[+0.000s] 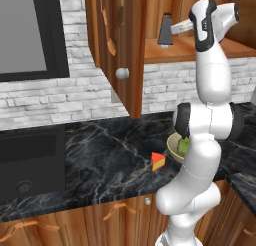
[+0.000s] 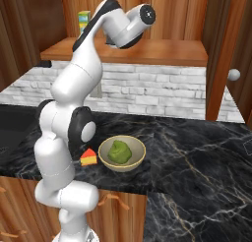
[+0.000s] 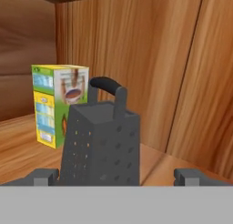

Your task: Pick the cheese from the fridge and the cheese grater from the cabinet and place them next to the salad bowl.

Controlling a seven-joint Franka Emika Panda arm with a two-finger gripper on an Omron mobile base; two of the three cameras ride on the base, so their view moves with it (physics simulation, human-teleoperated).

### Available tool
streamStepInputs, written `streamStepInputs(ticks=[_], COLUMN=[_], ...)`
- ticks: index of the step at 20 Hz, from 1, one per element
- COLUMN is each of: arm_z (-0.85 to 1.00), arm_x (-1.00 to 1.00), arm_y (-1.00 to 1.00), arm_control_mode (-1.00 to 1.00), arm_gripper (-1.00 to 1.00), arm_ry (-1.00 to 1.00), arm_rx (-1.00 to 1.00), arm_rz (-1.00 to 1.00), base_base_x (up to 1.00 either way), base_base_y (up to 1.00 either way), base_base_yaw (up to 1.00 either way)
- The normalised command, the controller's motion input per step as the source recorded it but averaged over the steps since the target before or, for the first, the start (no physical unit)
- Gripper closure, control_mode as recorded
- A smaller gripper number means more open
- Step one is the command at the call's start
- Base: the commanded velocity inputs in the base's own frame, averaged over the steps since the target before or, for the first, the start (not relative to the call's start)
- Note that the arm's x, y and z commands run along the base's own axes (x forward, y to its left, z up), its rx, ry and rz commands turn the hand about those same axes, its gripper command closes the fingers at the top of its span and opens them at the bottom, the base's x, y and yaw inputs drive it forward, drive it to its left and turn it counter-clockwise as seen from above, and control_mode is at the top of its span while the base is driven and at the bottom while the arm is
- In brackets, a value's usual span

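Note:
The grey cheese grater (image 3: 100, 143) with its dark handle stands upright on the wooden shelf of the open cabinet (image 1: 112, 40). My gripper (image 3: 118, 177) is open at shelf height, and the grater stands just ahead between the fingertips (image 3: 45, 176), left of centre and untouched. From the left base camera, the gripper (image 1: 174, 30) sits right beside the grater (image 1: 165, 30). The orange cheese (image 1: 158, 161) wedge lies on the black counter next to the salad bowl (image 2: 122, 153) of lettuce; this cheese (image 2: 89, 157) sits left of the bowl. The fridge is out of view.
A yellow-green carton (image 3: 57, 104) stands on the shelf behind and left of the grater. The cabinet door with its round knob (image 1: 122, 73) hangs open to the left. The cabinet's back and left wall are close. A dark appliance (image 1: 30, 160) fills the counter's left end.

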Motion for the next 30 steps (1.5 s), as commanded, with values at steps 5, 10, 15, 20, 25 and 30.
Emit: streamStepInputs(ticks=[5, 10, 15, 20, 25, 30], arm_z=[0.00, 0.00, 0.00, 0.07, 0.21, 0.00], arm_x=[0.00, 0.00, 0.01, 0.15, 0.08, 0.00], arm_y=[0.01, 0.00, 0.00, 0.00, 0.05, 0.03], arm_control_mode=[-1.00, -1.00, -1.00, -1.00, -1.00, -1.00], arm_gripper=[-1.00, -1.00, -1.00, -1.00, -1.00, -1.00], arm_ry=[0.00, 0.01, 0.02, 0.09, 0.06, 0.00], arm_rx=[0.00, 0.00, 0.00, 0.00, 0.00, -0.01], arm_rz=[0.00, 0.08, 0.09, 0.02, 0.04, 0.14], base_base_x=[0.00, 0.00, 0.00, 0.00, 0.00, 0.00], base_base_y=[0.00, 0.00, 0.00, 0.00, 0.00, 0.00], base_base_yaw=[0.00, 0.00, 0.00, 0.00, 0.00, 0.00])
